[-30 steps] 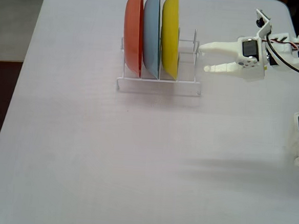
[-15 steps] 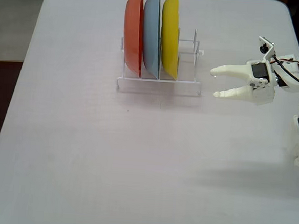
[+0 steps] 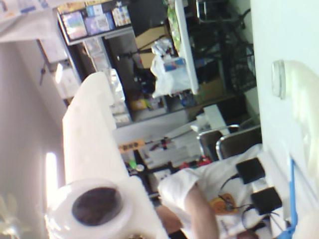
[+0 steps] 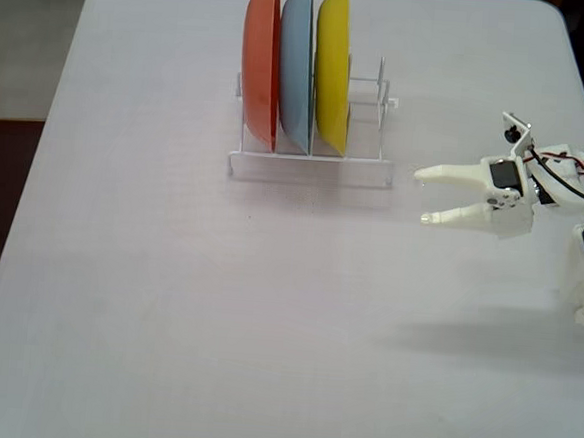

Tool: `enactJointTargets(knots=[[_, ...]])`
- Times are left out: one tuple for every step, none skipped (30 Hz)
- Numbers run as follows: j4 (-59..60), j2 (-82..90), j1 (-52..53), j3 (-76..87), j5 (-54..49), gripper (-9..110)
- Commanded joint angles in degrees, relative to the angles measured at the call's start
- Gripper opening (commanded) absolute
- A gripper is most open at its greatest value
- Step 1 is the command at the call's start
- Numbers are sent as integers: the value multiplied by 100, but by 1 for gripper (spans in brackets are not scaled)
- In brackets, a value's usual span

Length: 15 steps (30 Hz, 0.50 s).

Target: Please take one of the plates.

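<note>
Backing off and lower now, the pincer [image 4: 421, 195] gapes wide and empty; the yellow plate [image 4: 333, 67] stands well beyond its tips, so closing here grabs nothing.

A cluttered lab or workshop room is being shown. In the wrist view, shelving [image 3: 94, 22] packed with boxes and coloured packages is being seen beside stacked cardboard boxes [image 3: 149, 37], a stuffed plastic bag [image 3: 172, 74], dark chairs [image 3: 234, 142] and a seated person [image 3: 204, 199] in a white shirt. In the fixed view, a plain white table [image 4: 216, 304] is being used as a bench for a small wired robot arm [image 4: 565, 188].
</note>
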Motion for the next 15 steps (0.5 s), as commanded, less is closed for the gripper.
enactJointTargets(knots=[[-132, 510, 0, 316, 229, 37], [-132, 615, 35, 439, 299, 37], [-132, 712, 79, 562, 360, 36], [-132, 800, 114, 677, 396, 36], [-132, 905, 158, 809, 475, 36], [-123, 1055, 220, 949, 580, 34], [-79, 1213, 299, 1090, 659, 33], [44, 1362, 413, 1178, 756, 29], [185, 1494, 562, 1230, 853, 26], [272, 1582, 738, 1301, 914, 22], [299, 1582, 800, 1327, 932, 19], [316, 1582, 870, 1362, 993, 16], [334, 1582, 923, 1406, 1055, 14], [334, 1582, 967, 1459, 1116, 12], [334, 1582, 1002, 1503, 1187, 11]])
